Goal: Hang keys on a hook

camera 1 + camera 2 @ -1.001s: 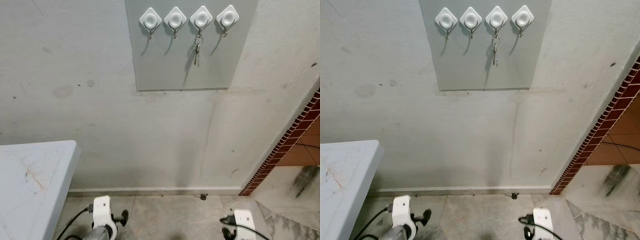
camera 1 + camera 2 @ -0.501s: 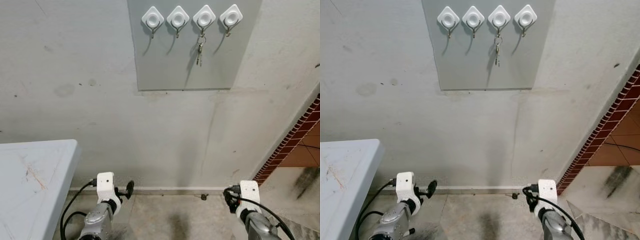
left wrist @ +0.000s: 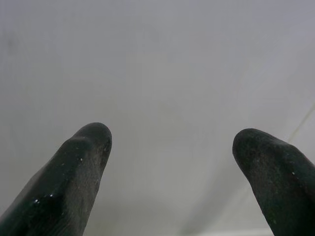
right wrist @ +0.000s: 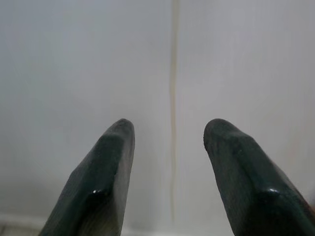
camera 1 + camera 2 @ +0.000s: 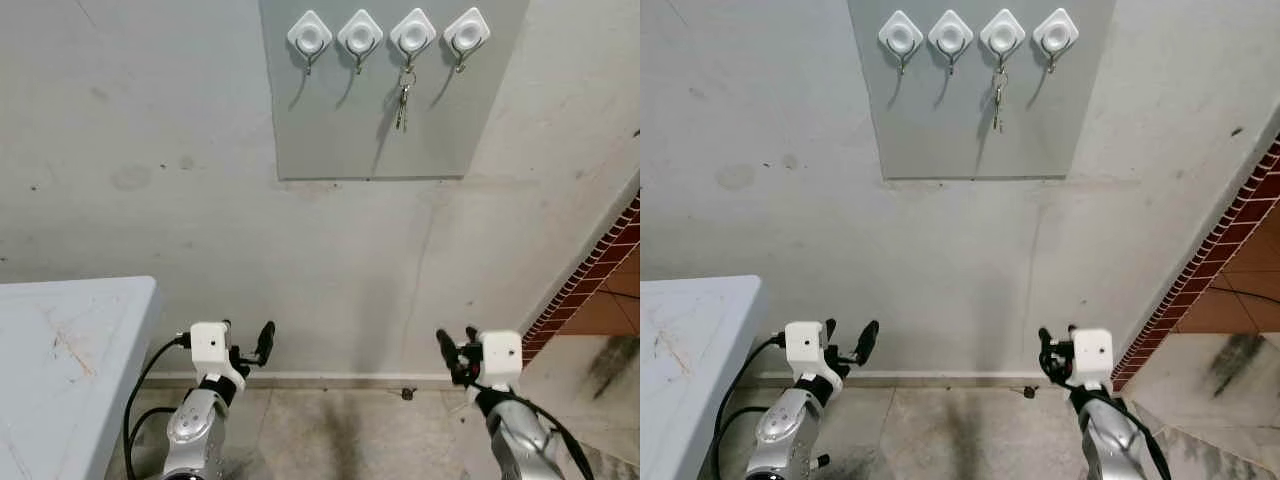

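A pale plastered wall [image 5: 200, 200] is filling the head views, meeting a grey tiled floor [image 5: 340, 440] at a light skirting strip, with a band of red-brown brick [image 5: 590, 270] running diagonally at the robot's right and the corner of a white desk [image 5: 60, 340] showing at its left. High on the wall a grey panel [image 5: 340, 130] is carrying a row of four white diamond-shaped hooks [image 5: 362, 32], and the keys [image 5: 402, 92] are already hanging from the third hook [image 5: 413, 30] counting from the robot's left, dangling against the panel. Both arms are reaching forward low in front of the skirting, well below the panel: the left hand [image 5: 262, 343] and the right hand [image 5: 445, 352] are each holding nothing, fingers spread apart — the wrist views are showing bare wall between the black fingertips [image 3: 88, 142]. Judged from this, the hanging is still to be done; doing the remaining step well is calling for raising a hand to the panel and taking the keys with care, so the ring is not knocked off its hook.
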`<state>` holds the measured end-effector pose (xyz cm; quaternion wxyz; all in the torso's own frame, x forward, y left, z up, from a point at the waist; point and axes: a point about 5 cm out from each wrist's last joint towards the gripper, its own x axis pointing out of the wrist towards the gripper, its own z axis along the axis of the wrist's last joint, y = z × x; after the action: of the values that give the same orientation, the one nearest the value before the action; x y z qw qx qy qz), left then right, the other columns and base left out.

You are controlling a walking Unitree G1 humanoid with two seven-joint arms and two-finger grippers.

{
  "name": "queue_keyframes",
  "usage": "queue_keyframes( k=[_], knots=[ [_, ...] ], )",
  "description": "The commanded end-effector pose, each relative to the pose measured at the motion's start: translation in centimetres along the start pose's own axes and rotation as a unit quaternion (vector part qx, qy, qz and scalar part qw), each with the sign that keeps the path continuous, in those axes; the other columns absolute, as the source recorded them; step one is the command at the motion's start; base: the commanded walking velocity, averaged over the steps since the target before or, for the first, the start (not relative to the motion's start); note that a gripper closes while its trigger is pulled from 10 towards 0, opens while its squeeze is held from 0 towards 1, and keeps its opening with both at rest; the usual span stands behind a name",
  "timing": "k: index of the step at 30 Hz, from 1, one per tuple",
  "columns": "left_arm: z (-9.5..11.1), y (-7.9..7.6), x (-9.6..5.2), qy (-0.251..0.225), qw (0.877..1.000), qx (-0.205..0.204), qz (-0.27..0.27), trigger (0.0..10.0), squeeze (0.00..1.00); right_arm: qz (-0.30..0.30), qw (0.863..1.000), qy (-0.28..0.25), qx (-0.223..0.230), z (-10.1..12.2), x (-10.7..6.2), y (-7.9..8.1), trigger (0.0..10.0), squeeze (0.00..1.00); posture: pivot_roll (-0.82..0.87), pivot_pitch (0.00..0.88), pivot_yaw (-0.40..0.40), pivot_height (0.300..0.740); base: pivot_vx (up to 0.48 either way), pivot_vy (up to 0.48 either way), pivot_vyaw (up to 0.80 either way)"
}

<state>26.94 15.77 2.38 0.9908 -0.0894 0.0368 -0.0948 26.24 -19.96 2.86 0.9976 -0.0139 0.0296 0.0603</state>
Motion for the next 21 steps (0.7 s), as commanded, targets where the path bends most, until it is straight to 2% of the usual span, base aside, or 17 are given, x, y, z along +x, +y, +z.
queue_keyframes(
  k=[1,6,7,10,11,13,17,21],
  knots=[
    [1.5,-0.1,0.4,-0.027,1.0,0.005,-0.01,10.0,0.0,0.004,1.0,-0.03,-0.003,1.4,0.4,0.1,10.0,0.0,-0.01,0.0,0.012,0.74,0.0,0.0,0.0],
    [4.4,-0.3,1.0,-0.069,0.997,0.019,-0.016,10.0,0.0,0.008,0.997,-0.074,-0.023,4.1,0.9,0.0,10.0,0.0,-0.01,0.0,0.011,0.74,0.0,0.0,0.0],
    [4.4,-0.3,1.0,-0.069,0.997,0.019,-0.016,10.0,0.0,0.008,0.997,-0.074,-0.023,4.1,0.9,0.0,10.0,0.0,-0.01,0.0,0.011,0.74,0.0,0.0,0.0],
    [7.8,-0.5,1.6,-0.105,0.994,0.03,-0.019,10.0,0.0,0.014,0.994,-0.107,-0.03,6.7,1.3,-0.1,10.0,0.0,0.0,0.0,0.003,0.74,0.0,0.0,0.0],
    [7.8,-0.5,1.6,-0.105,0.994,0.03,-0.019,10.0,0.0,0.014,0.994,-0.107,-0.03,6.7,1.3,-0.1,10.0,0.0,0.0,0.0,0.003,0.74,0.0,0.0,0.0],
    [9.9,-0.7,1.7,-0.125,0.991,0.048,-0.026,10.0,0.0,0.024,0.991,-0.129,-0.04,8.6,1.4,-0.1,10.0,0.0,0.01,0.0,-0.001,0.74,0.0,0.0,0.0],
    [11.1,-0.9,1.5,-0.133,0.99,0.044,-0.028,10.0,0.0,0.029,0.989,-0.138,-0.048,9.8,1.1,-0.3,10.0,0.0,0.01,0.0,-0.001,0.74,0.0,0.0,0.0],
    [11.6,-0.7,1.0,-0.135,0.99,0.041,0.006,10.0,0.0,0.018,0.988,-0.146,-0.057,10.8,0.7,-0.6,10.0,0.0,0.0,0.0,0.007,0.74,0.0,0.0,0.0]
  ],
)
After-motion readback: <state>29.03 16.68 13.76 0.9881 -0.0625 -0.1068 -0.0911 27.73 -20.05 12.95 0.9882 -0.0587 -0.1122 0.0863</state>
